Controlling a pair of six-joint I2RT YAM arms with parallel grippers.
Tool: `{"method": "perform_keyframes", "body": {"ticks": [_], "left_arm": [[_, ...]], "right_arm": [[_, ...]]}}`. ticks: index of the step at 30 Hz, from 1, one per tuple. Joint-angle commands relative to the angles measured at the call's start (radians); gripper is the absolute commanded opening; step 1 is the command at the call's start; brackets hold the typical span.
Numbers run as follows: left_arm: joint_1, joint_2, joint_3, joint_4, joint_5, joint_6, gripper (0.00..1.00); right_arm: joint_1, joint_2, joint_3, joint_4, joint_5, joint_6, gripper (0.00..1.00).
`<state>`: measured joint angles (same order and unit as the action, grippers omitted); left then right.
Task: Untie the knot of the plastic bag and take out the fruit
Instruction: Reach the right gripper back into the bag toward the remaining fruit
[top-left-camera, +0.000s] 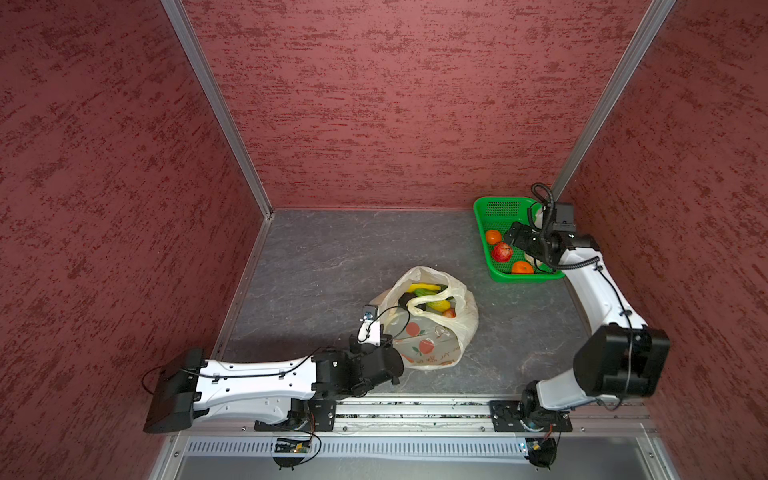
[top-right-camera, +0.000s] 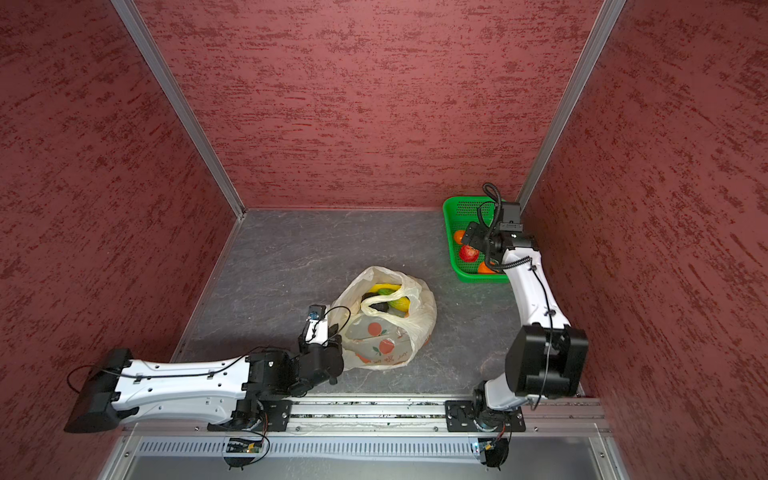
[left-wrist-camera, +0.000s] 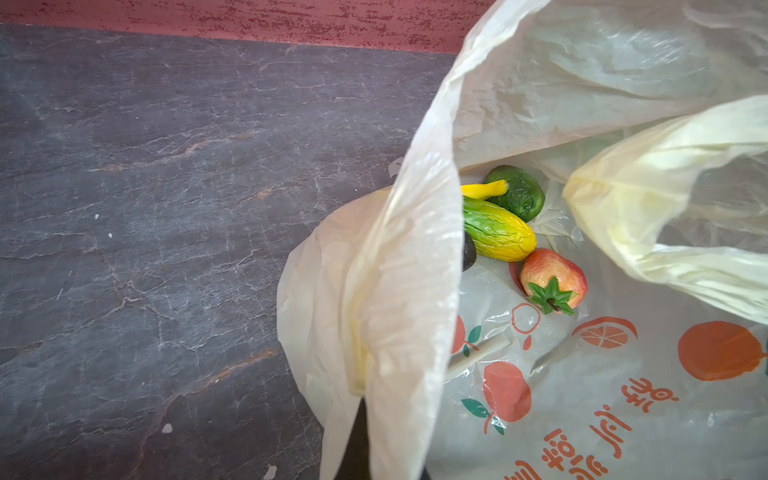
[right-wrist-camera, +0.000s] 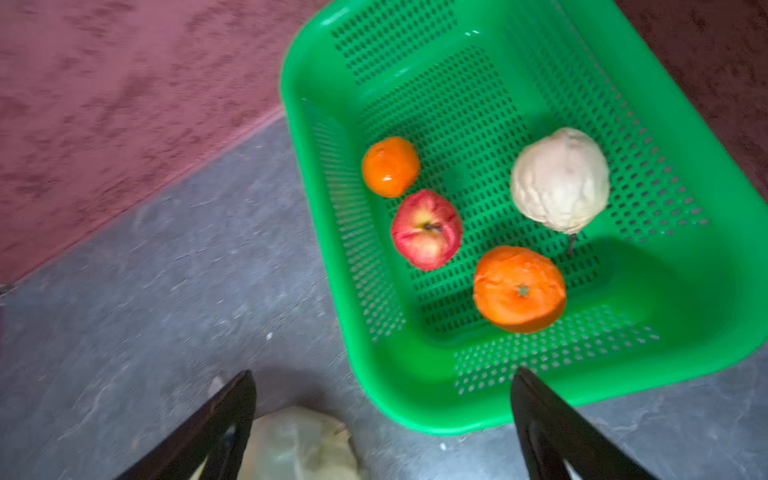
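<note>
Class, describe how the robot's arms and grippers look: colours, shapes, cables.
The left arm and right arm have white moulded shells, black joint housings and black cables clipped along them. The right gripper has black tapering fingers, with a coiled black cable at the wrist.

The whole table (top-left-camera: 332, 257) is seen in both top views from high above its front edge, looking steeply down toward the back wall (top-left-camera: 395, 104); nearly the same scene is shared. In the left wrist view the open mouth of the bag (left-wrist-camera: 540, 83) is looked into from close by. In the right wrist view the basket (right-wrist-camera: 316, 62) is seen from near above. Both appear in the top views.
</note>
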<state>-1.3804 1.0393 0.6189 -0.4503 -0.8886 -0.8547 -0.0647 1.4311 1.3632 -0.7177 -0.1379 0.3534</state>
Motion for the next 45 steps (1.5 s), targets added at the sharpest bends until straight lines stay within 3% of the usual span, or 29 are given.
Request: {"method": "perform_keyframes", "body": {"ticks": [1,6,11,18,24,29,36,45], "left_arm": [[-0.003,-0.011,0.015,0.054,-0.005,0.048,0.00],[-0.006,-0.026,0.009,0.078,0.009,0.069,0.00],[-0.006,-0.045,-0.005,0.075,0.014,0.069,0.00],[-0.005,-0.076,-0.015,0.070,0.011,0.077,0.00],[-0.005,-0.077,-0.023,0.076,0.009,0.074,0.00],[-0.004,-0.081,-0.025,0.080,0.002,0.076,0.00],[-0.006,-0.104,-0.027,0.067,-0.018,0.080,0.00],[-0.006,-0.113,-0.026,0.056,-0.024,0.077,0.00]], "right_arm": [[0.052,-0.120,-0.044,-0.139,-0.086,-0.017,0.98],[0.219,-0.276,-0.084,-0.222,-0.140,0.067,0.98],[0.460,-0.390,-0.125,-0.199,-0.159,0.251,0.94],[0.831,-0.391,-0.117,-0.151,-0.011,0.426,0.93],[1.036,-0.302,-0.154,-0.105,0.096,0.447,0.92],[1.132,-0.208,-0.204,-0.065,0.144,0.430,0.89],[1.161,-0.151,-0.311,-0.005,0.164,0.414,0.84],[1.227,-0.034,-0.311,0.007,0.190,0.292,0.83]]}}
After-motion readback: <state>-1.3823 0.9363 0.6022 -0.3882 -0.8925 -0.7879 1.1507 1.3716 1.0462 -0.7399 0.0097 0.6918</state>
